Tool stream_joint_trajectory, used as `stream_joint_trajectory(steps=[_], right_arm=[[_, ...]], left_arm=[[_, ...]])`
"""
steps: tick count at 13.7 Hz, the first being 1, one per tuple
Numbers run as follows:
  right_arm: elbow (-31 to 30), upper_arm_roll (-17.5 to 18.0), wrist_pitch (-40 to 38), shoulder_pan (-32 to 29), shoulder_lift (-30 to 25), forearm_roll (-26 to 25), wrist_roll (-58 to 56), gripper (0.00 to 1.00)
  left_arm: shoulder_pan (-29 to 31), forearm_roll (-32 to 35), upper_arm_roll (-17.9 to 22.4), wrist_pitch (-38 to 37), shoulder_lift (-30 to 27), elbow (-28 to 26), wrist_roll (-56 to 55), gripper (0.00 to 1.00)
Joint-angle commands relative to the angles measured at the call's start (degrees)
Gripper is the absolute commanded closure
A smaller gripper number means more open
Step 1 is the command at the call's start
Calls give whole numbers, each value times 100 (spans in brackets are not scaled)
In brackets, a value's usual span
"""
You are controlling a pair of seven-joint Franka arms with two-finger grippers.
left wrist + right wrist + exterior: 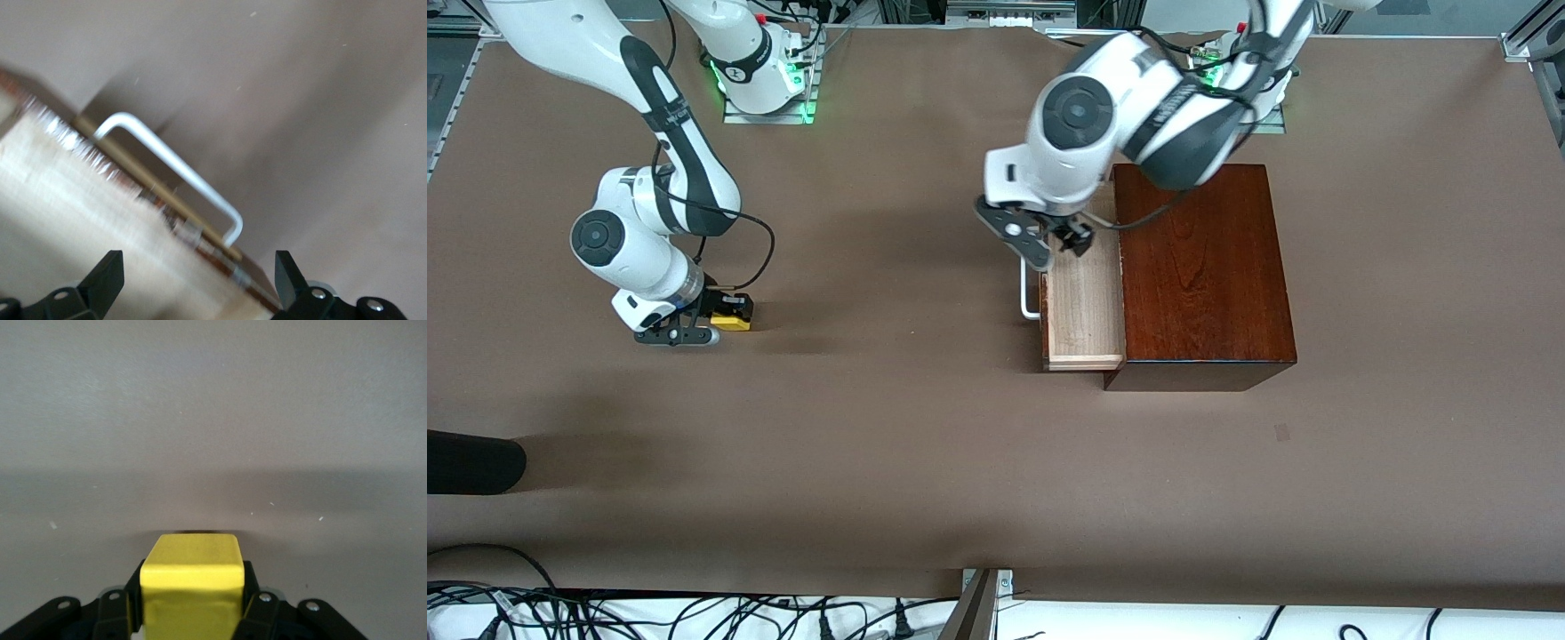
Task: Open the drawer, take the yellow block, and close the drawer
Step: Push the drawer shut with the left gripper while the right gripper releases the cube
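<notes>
The yellow block (734,319) (193,585) sits between the fingers of my right gripper (716,317) (193,603), which is shut on it. It is low at the brown table toward the right arm's end; I cannot tell whether it touches the surface. The drawer (1083,302) (73,220) stands pulled out of the dark mahogany box (1203,267), and its light wood tray looks empty. The drawer's white handle (1029,299) (175,167) points toward the right arm's end. My left gripper (1049,242) (198,283) hangs open over the drawer's front, holding nothing.
A dark rounded object (470,462) pokes in at the table's edge on the right arm's end, nearer the front camera. Cables (694,613) run along the near edge. Bare brown table lies between the two grippers.
</notes>
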Motion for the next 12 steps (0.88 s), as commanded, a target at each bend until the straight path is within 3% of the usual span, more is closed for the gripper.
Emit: stream_joint_trajectory(steps=[1,2,3,5,9,12], right_arm=[[-117,27,276,-86,78,11,7,100],[-126,27,320,-86,96,11,7,100],[-117,27,320,-86,123,11,-1,93],[-109,27,294,-95,71,11,-10,0],[40,27,-398,-139,-719,-24,-298,0],[505,36,-1407,-139,-1264,11,-432,0]], left_arm=[[-485,628,61,754,531,207,1069,0],[-538,770,61,1010,681,207,1448,0],[-538,823,61,1213,813,207,1887,0],[-521,815,61,1373,954,207,2792,0],[-416,833,122,1181,1043,111,3744,0],[-161,850,175,242,990,154,3781,0]])
